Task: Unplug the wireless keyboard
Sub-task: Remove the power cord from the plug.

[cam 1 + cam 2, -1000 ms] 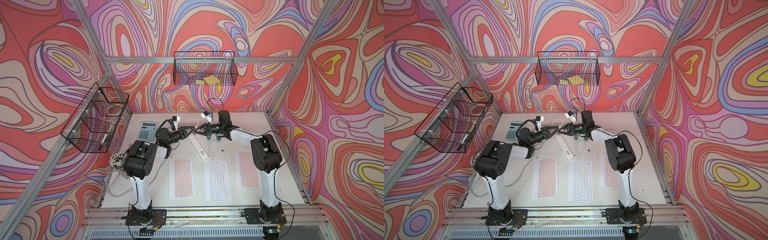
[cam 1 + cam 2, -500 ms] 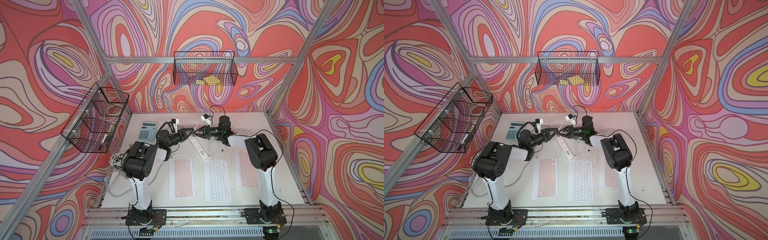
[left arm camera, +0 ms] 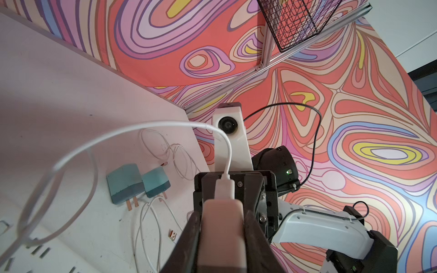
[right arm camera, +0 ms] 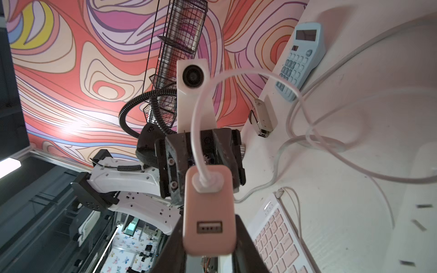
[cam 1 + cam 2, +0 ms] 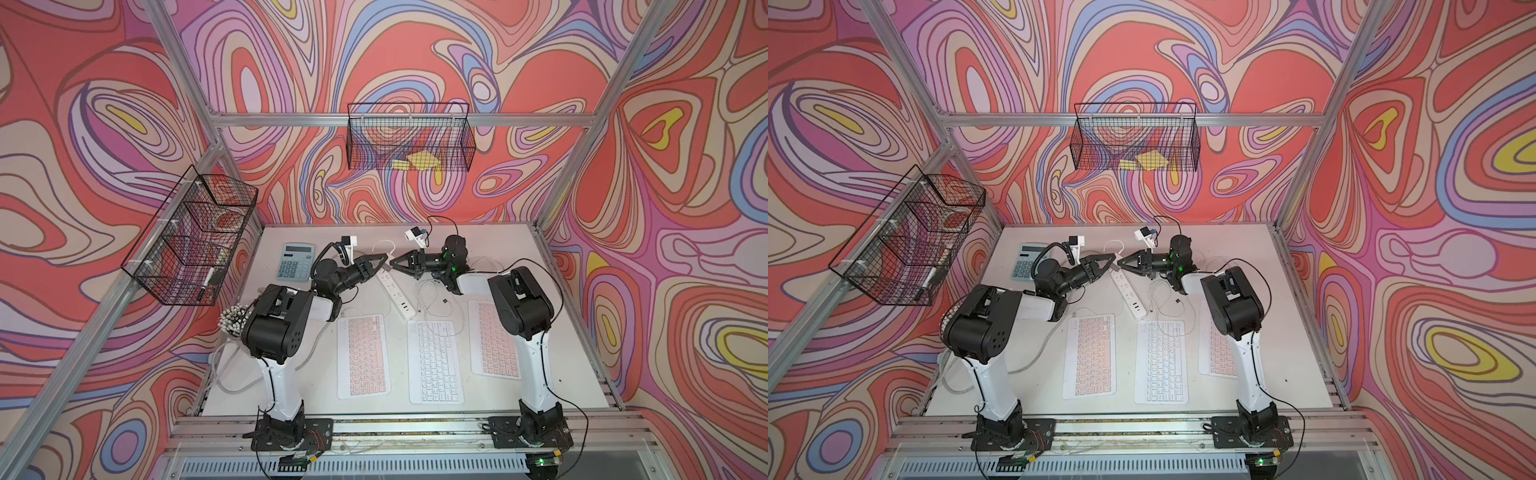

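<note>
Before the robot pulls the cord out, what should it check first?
1. Left claw gripping the pink charger block: ok, pinched between its tips.
2. Right claw gripping the white plug: not ok; the block sits between its fingers.
3. Plug out of the block: not ok, still seated.
4. Block's spare port empty: ok.
5. White cable free of snags: cannot tell; its loop leaves the wrist views.

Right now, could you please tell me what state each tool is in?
Left tool: closed on the pink adapter.
Right tool: closed on the same pink adapter.
</note>
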Robot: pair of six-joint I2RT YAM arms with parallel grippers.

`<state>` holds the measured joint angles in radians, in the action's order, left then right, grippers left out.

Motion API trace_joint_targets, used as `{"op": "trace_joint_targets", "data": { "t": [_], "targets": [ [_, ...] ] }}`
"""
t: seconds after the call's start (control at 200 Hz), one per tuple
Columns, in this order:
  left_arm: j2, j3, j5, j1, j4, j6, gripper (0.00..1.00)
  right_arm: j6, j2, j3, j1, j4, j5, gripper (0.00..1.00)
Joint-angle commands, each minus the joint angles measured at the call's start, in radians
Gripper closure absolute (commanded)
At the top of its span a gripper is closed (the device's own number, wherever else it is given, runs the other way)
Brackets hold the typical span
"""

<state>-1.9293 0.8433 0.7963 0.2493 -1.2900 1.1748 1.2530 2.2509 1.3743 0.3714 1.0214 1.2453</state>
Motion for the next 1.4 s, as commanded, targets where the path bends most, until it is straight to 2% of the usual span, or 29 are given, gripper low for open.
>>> {"op": "trace_joint_targets", "data": {
  "t": [0.0,0.08,0.135,0.386,0.516,0.646,0.746,0.791,0.871,0.911,0.976,1.047,1.152,1.297,1.392],
  "targets": [
    [0.009,0.012,0.022,-0.001,-0.040,0.007,0.96,0.109,0.037,0.023,-0.003,0.162,0.026,0.85],
    [0.004,0.028,0.047,0.008,-0.039,0.015,0.76,0.131,0.051,0.032,0.001,0.182,0.026,0.87],
    [0.004,0.035,0.057,0.017,-0.039,0.015,0.70,0.130,0.054,0.038,0.003,0.176,0.026,0.87],
    [-0.017,0.044,0.078,0.027,-0.040,0.019,0.64,-0.007,0.030,0.048,0.007,-0.008,0.022,0.87],
    [-0.020,0.053,0.090,0.034,-0.040,0.017,0.56,-0.001,0.036,0.048,0.007,-0.002,0.017,0.87],
    [-0.020,0.054,0.097,0.036,-0.041,0.018,0.55,0.025,0.044,0.049,0.007,0.029,0.016,0.87],
    [-0.022,0.050,0.098,0.034,-0.040,0.016,0.62,0.037,0.049,0.052,0.007,0.040,0.018,0.87],
    [-0.025,0.053,0.105,0.034,-0.040,0.018,0.69,0.040,0.051,0.052,0.008,0.043,0.020,0.87],
    [-0.032,0.061,0.113,0.034,-0.041,0.024,0.93,0.039,0.050,0.050,0.007,0.039,0.020,0.86],
    [-0.032,0.062,0.114,0.034,-0.041,0.025,1.00,0.036,0.048,0.049,0.007,0.034,0.019,0.86],
    [-0.030,0.060,0.112,0.034,-0.041,0.021,1.00,0.030,0.043,0.045,0.005,0.018,0.012,0.82],
    [-0.026,0.055,0.109,0.030,-0.040,0.017,1.00,0.009,0.031,0.033,-0.003,-0.011,0.002,0.74],
    [-0.002,0.027,0.073,0.014,0.000,-0.013,1.00,-0.100,-0.003,0.026,-0.020,-0.181,-0.014,0.72],
    [0.102,0.009,-0.003,0.013,0.309,-0.243,1.00,-0.442,-0.077,0.073,-0.022,-0.639,-0.095,0.71],
    [0.157,0.018,-0.047,0.013,0.484,-0.371,1.00,-0.491,-0.088,0.083,-0.023,-0.730,-0.141,0.69]
  ]
}}
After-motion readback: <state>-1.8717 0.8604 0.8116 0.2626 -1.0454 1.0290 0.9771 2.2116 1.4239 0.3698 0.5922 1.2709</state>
